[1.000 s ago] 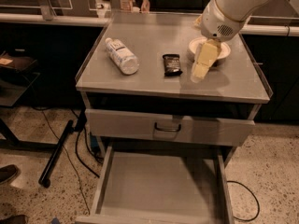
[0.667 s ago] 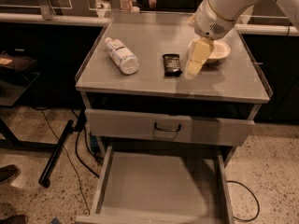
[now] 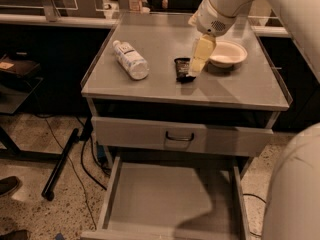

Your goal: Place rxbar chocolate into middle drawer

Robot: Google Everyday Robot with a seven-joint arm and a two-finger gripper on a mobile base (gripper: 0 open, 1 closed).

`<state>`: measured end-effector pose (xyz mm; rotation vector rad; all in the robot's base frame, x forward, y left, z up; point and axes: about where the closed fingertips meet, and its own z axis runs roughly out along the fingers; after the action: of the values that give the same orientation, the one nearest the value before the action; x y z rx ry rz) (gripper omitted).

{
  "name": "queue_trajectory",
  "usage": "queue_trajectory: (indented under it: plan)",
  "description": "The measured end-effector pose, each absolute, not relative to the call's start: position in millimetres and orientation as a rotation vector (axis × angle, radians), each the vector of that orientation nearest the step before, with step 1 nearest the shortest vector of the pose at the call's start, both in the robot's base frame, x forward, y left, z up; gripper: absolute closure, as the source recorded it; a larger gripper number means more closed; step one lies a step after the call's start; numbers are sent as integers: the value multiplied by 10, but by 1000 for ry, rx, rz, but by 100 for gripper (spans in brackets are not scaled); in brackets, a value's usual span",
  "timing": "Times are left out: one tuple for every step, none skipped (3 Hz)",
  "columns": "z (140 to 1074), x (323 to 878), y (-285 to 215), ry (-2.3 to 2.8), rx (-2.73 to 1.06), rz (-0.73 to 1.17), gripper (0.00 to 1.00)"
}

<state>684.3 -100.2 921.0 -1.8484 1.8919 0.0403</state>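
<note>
The rxbar chocolate, a small dark bar, lies flat on the grey cabinet top, right of centre. My gripper hangs from the white arm, points down and sits at the bar's right edge, covering part of it. The middle drawer is pulled out at the bottom of the view, and its bare grey floor holds nothing.
A clear plastic water bottle lies on its side left of the bar. A white bowl sits right of the gripper. A shut drawer front with a dark loop handle is above the open drawer. Cables and a dark pole lie on the floor at left.
My gripper has moved left from over the white bowl to the right edge of the bar. The bar, the bottle and the drawer have not moved.
</note>
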Motion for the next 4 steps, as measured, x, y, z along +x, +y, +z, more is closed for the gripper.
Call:
queue_trajectory:
  plan:
    - [9115,6969,-970,1880,-1854,69,0]
    - [8851,7187,-981,1867,-1865,134,0]
    - [8850,7187,-981,1867,-1864,134,0]
    - [8752,7217,-1037,1854,-1832,169,0]
